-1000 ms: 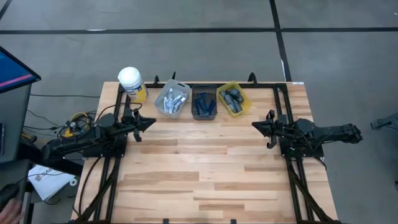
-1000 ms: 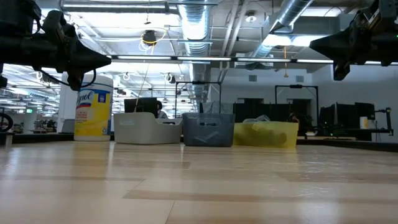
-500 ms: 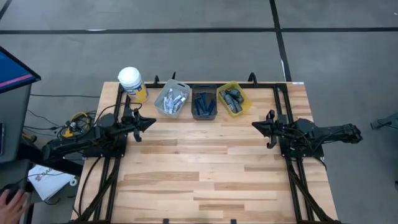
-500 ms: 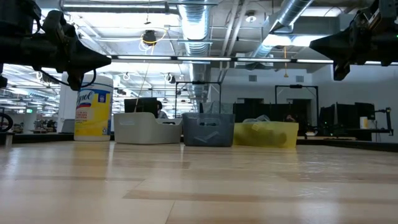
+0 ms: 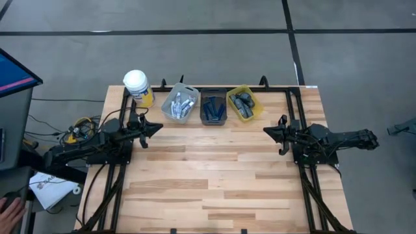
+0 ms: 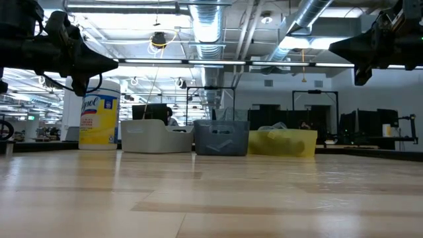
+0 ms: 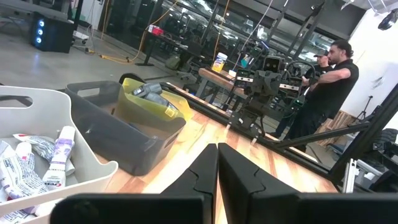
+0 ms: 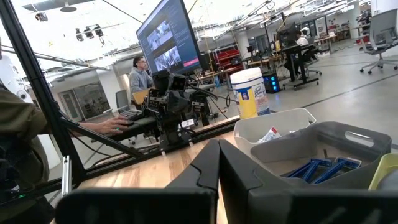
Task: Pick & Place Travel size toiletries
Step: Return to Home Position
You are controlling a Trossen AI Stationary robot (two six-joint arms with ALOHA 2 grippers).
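Three bins stand in a row at the table's far edge. The light grey bin (image 5: 179, 105) holds small white tubes (image 7: 38, 163). The dark bin (image 5: 213, 108) holds blue razors (image 8: 323, 168). The yellow bin (image 5: 244, 104) holds dark grey mini bottles (image 7: 148, 92). My left gripper (image 5: 158, 127) hovers shut and empty at the table's left, above the wood. My right gripper (image 5: 266, 131) hovers shut and empty at the table's right. Both point toward the table's middle.
A big yellow jar with a white lid (image 5: 138, 87) stands at the far left corner beside the grey bin. Bare wood (image 5: 214, 175) spreads between the arms and toward the near edge. People show in the room beyond the table, and a hand (image 5: 8, 209) at the left.
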